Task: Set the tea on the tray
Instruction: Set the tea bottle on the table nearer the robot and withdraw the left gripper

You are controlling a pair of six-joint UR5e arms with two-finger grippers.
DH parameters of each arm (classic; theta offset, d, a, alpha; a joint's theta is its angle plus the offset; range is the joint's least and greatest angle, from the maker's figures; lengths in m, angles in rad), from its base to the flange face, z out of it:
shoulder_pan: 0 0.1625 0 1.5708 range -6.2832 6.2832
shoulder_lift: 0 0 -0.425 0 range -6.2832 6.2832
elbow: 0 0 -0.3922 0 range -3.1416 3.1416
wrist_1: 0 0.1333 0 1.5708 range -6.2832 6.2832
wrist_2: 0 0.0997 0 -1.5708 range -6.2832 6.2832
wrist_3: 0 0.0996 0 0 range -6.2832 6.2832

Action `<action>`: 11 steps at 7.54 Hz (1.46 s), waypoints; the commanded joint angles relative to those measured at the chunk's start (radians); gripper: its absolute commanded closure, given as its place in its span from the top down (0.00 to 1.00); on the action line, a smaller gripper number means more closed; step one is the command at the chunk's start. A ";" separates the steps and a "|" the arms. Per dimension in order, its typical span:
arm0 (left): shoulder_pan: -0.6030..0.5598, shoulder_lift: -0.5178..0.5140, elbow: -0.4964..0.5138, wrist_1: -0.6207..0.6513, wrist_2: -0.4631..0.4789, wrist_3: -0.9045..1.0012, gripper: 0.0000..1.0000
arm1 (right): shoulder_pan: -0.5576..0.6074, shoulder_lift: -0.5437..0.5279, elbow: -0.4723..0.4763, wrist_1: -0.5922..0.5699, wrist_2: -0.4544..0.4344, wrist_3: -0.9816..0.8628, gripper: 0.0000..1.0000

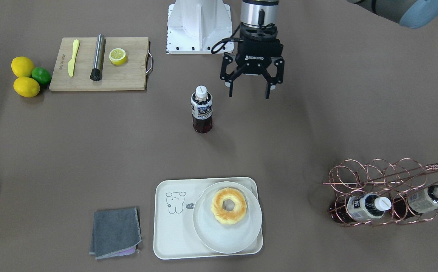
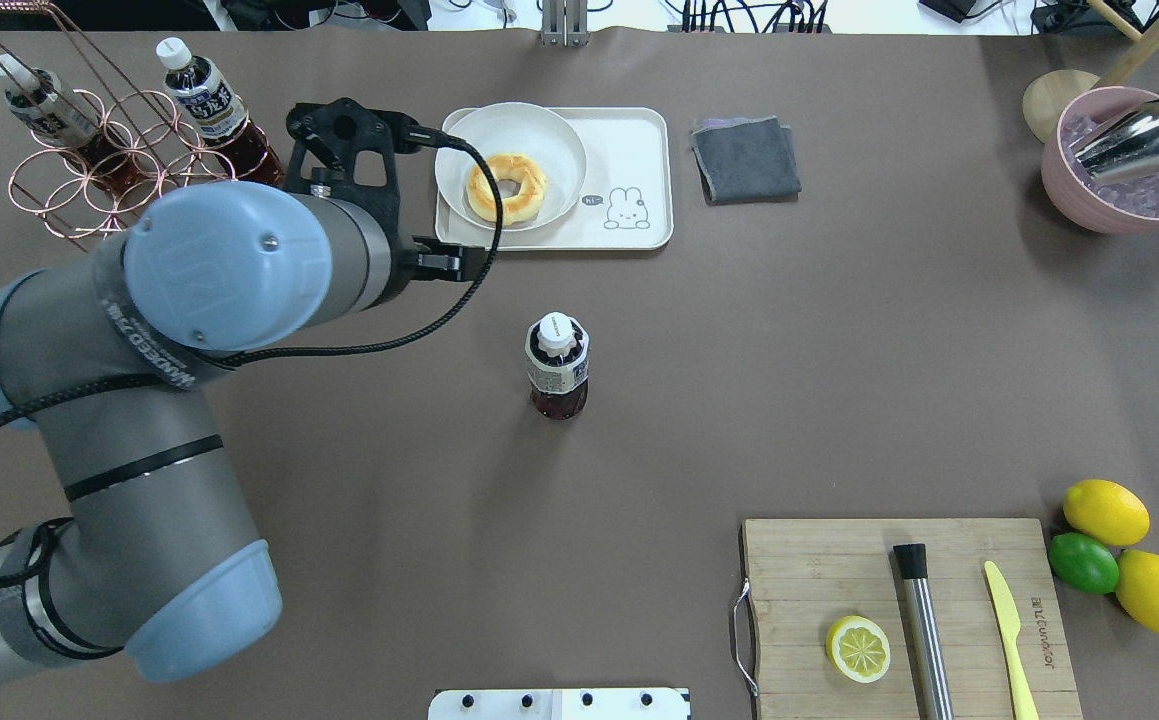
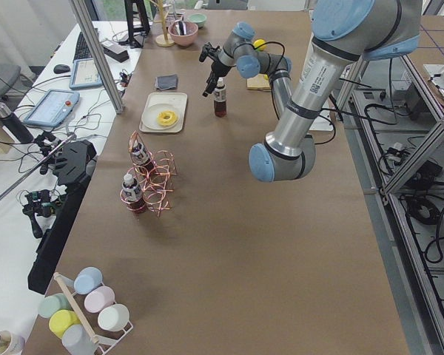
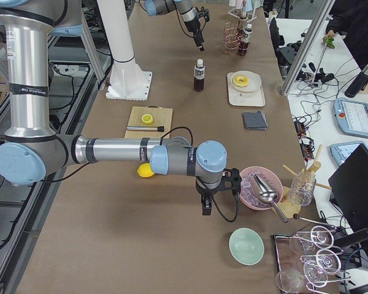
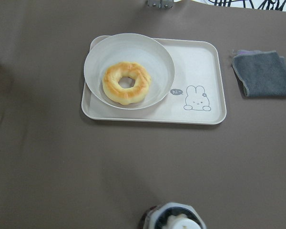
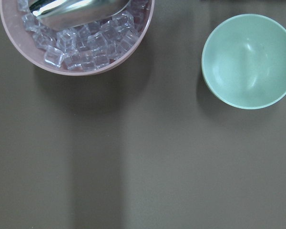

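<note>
The tea [image 1: 202, 109] is a small bottle of dark reddish-brown liquid with a white cap. It stands upright on the brown table, mid-table between the robot base and the tray. It also shows in the overhead view [image 2: 557, 365], and its cap is at the bottom edge of the left wrist view [image 5: 176, 220]. The cream-white tray [image 1: 173, 230] with an animal line drawing lies at the far side [image 2: 629, 160] [image 5: 200, 62]. My left gripper [image 1: 249, 94] is open and empty, raised beside the tea on the robot's side. My right gripper [image 4: 208, 205] hovers far off near the ice bowl; it is open.
A round white plate [image 1: 226, 236] with a doughnut [image 1: 229, 206] fills half the tray. A grey cloth [image 1: 116, 232] lies beside it. A copper wire rack [image 1: 385, 192] holds two more bottles. A cutting board [image 1: 128, 77], lemons [image 1: 23, 66], a pink ice bowl [image 2: 1119, 170] and a green bowl [image 6: 248, 60] stand around.
</note>
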 commanded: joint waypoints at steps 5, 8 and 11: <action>-0.455 0.504 -0.051 -0.077 -0.467 0.557 0.98 | -0.169 0.046 0.241 -0.009 0.061 0.294 1.00; -0.839 0.585 0.088 -0.077 -0.681 1.050 0.98 | -0.371 0.188 0.370 -0.020 0.025 0.701 1.00; -0.990 0.588 0.194 -0.077 -0.706 1.250 0.98 | -0.609 0.416 0.376 -0.123 -0.103 0.947 1.00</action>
